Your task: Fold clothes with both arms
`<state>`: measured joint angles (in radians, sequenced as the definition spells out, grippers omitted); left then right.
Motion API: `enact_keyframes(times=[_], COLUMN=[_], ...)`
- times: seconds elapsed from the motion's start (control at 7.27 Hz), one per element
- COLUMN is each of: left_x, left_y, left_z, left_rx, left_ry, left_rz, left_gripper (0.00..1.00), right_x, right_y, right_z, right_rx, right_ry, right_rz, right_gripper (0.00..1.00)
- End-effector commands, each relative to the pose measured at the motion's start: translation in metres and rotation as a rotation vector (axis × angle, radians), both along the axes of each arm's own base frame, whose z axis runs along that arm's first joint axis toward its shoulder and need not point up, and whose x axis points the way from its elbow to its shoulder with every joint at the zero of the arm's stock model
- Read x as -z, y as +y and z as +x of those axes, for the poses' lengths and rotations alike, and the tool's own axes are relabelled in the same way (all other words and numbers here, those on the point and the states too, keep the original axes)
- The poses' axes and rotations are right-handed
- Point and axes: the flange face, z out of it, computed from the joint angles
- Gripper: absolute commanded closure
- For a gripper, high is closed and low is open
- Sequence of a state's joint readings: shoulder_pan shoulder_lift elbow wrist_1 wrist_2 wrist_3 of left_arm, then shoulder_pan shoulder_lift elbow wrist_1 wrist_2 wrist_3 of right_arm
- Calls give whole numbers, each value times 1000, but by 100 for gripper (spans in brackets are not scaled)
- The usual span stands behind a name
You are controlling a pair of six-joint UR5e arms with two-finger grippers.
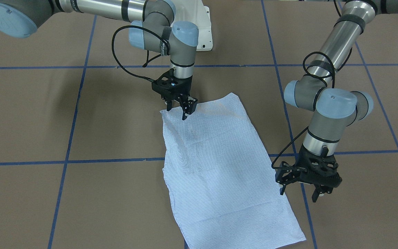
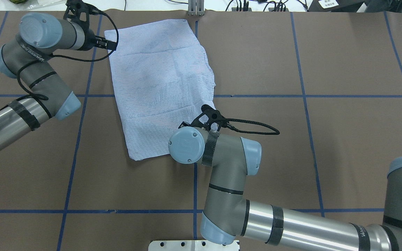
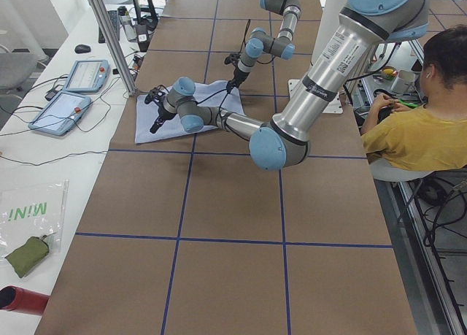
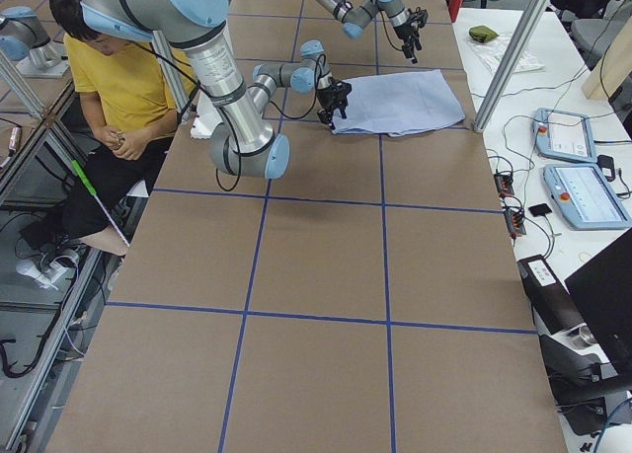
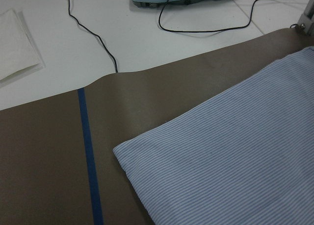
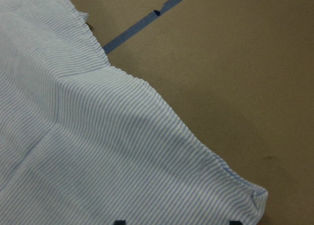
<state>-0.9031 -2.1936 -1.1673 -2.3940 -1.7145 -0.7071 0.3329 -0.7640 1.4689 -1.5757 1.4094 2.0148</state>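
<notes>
Hovering open-handed at two corners of a part-folded shirt.

Seen from over the robot's shoulders, the striped shirt [image 2: 159,87] lies flat as a long panel toward 12 o'clock on the counter [image 2: 326,139], sleeves and collar tucked out of sight. The right fingers [image 1: 188,108] hang spread just above its 5 o'clock corner, gripping nothing, and the wrist view shows both tips apart over the cloth. The left fingers [image 1: 319,193] are spread wide and empty beside the 10 o'clock corner, off the fabric. I'd guess they stand at diagonal corners so each can pinch an end and carry the panel over for the next fold.
</notes>
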Motion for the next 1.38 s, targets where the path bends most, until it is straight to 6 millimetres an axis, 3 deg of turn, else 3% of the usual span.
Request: enact_keyframes(times=[0.0, 0.28, 0.41, 0.55, 0.69, 1.24], left_x=[-1, -1, -2, -2, -2, -10], left_y=[0, 0, 0, 0, 1, 4], left_z=[1, 1, 1, 1, 1, -1], left_rx=[0, -1, 0, 0, 0, -1], left_ry=[-1, 0, -2, -2, -1, -2], left_rz=[-1, -1, -2, -2, -1, -4], left_gripper=[0, 0, 0, 0, 0, 0], right_x=[-7, -11, -10, -7, -5, 9], right_y=[-2, -3, -3, -3, -3, -4], right_z=[-4, -7, -7, -7, -7, -8], right_rx=[1, 4, 3, -4, -6, 1], right_ry=[19, 34, 33, 25, 23, 13], right_rz=[0, 2, 3, 0, -1, 8], right_gripper=[30, 35, 52, 88, 100, 100])
